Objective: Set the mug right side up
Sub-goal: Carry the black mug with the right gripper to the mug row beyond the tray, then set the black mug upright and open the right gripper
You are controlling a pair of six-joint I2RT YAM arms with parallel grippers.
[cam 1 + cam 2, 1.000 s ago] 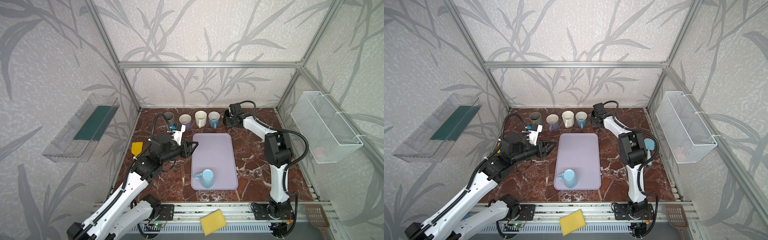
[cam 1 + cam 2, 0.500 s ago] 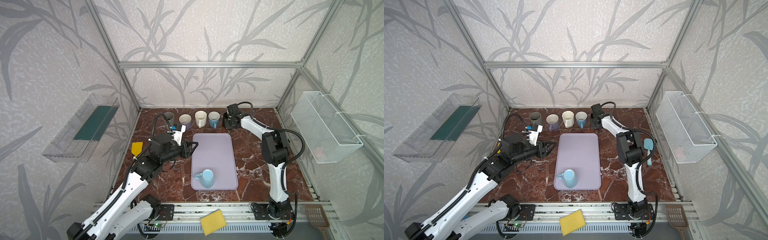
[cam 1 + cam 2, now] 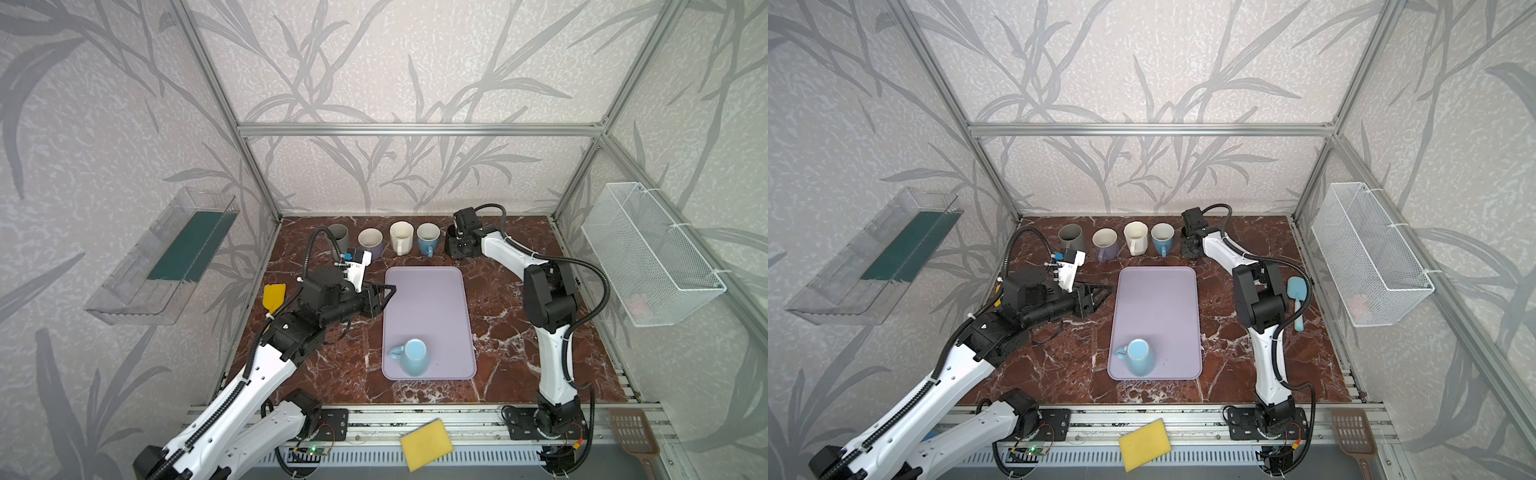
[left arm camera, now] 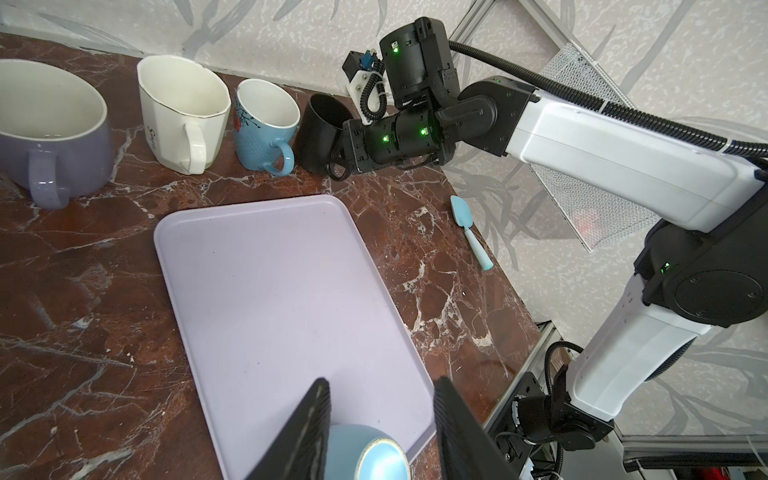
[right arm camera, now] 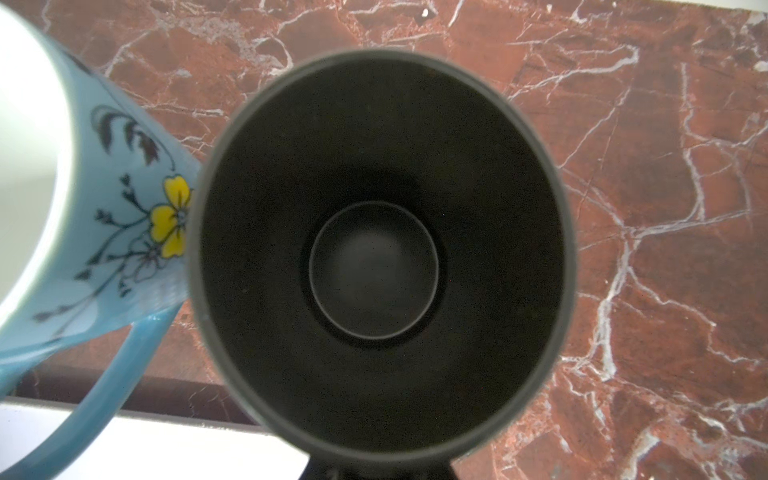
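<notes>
A light blue mug [image 3: 411, 357] [image 3: 1140, 357] stands upside down at the near end of the lilac tray [image 3: 428, 303], handle to the left. My left gripper [image 3: 388, 291] [image 4: 380, 384] hovers open and empty over the tray's left edge, well away from that mug. At the back, my right gripper [image 4: 343, 160] is shut on a black mug [image 4: 320, 137] [image 5: 378, 249]. The black mug sits mouth up, close beside a blue flowered mug [image 3: 428, 238]. In the right wrist view the black mug hides the fingers.
A grey mug [image 3: 338, 237], purple mug [image 3: 371, 242] and cream mug [image 3: 401, 237] line the back, all upright. A yellow spatula [image 3: 274, 296] lies at the left, a blue spatula [image 3: 1296, 299] at the right. A wire basket [image 3: 648, 253] hangs on the right wall.
My right gripper has drifted slightly left with the black mug, closer to the blue flowered mug. The left arm has not moved.
</notes>
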